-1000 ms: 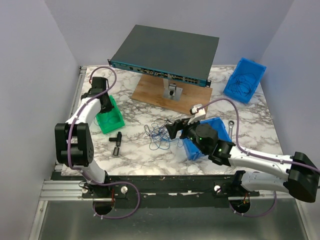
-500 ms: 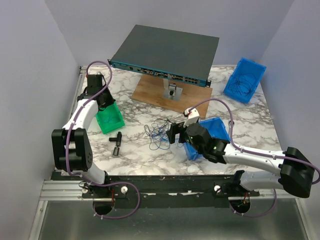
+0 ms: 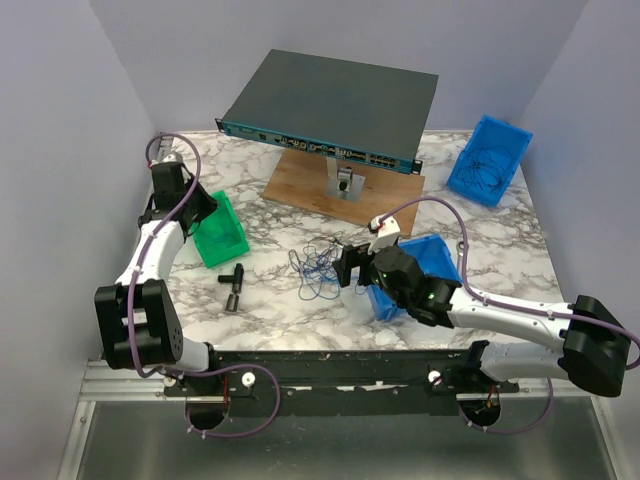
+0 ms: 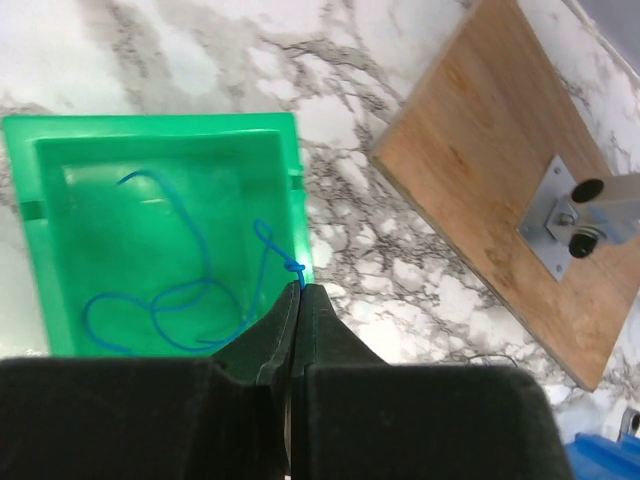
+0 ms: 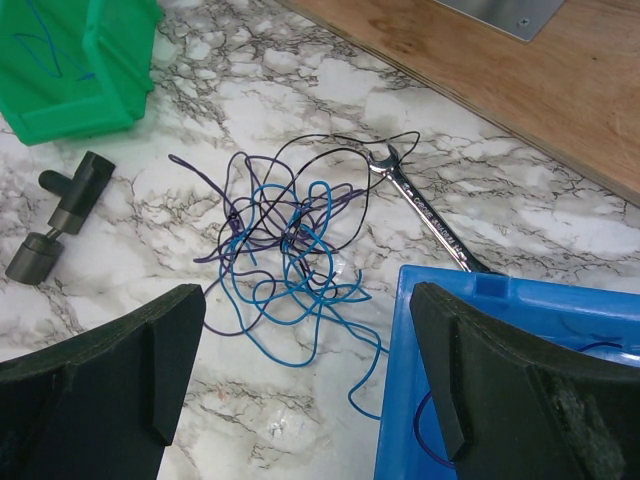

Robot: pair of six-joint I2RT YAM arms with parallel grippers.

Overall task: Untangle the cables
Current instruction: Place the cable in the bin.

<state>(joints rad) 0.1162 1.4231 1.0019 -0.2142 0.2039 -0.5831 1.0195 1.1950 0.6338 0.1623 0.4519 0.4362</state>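
Marbled tabletop (image 5: pixel 250 60) carries the cables (image 5: pixel 290 245) near its middle. They are a loose knot of thin blue, purple and black strands, lying flat and spread, with nothing gripping them. I hold my right tool (image 5: pixel 308 335) directly above that knot, its fingers spread about as wide as they go and nothing between them. I judge that the width lets me straddle the heap and single out one strand rather than scoop up several.

One dark loop reaches the open end of a wrench (image 5: pixel 425 215) lying just beside the tangle. A blue tail runs along the wall of the blue bin (image 5: pixel 470 285) on my right side, so a careless pull could drag either one along. A black T-handle (image 5: pixel 60 215) lies apart on the other side, touching no strand.

Further left, the green bin (image 4: pixel 150 125) holds a single blue strand (image 4: pixel 264 235), coiled loosely on its floor, which suggests it is where freed strands are put. My left tool (image 4: pixel 297 290) hangs over that bin with its fingers pressed fully together. In the wrist view the strand's knotted end runs up to the fingertips, and I cannot tell whether it is pinched there or only passes beneath them.

Beyond the tangle lies a wooden board (image 5: pixel 520 90). With the knot this dense, I judge most of the untangling is not yet done.
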